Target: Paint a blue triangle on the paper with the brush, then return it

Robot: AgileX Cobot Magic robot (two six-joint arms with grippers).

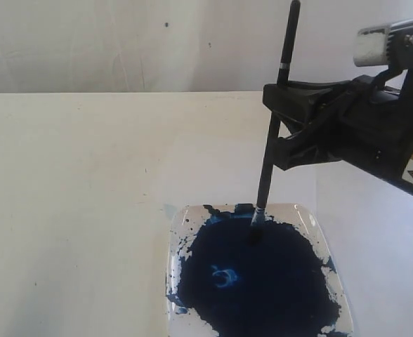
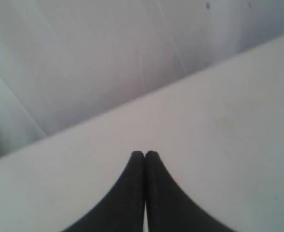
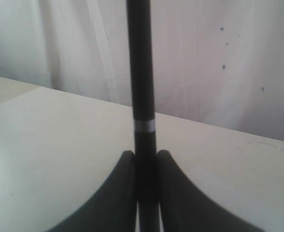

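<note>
Brush [image 1: 265,179], thin, black-handled: near-upright, tip dipped in dark blue paint pool [image 1: 263,281] of clear square tray [image 1: 313,216]; right tool [image 1: 275,126], level from the right, clamps its handle; left tool [image 2: 145,155] closed, empty, over cream tabletop [image 2: 219,135].

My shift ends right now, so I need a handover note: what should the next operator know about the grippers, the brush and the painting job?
Left gripper: shut, empty, over the table.
Right gripper: shut on the brush, held nearly upright, tip dipped in the blue paint in the tray.
Paper: seemingly the whiter sheet right of the tray; no triangle visible on it.
Done: brush in the gripper, tip in paint.
Left: paint the triangle, return the brush.
</note>
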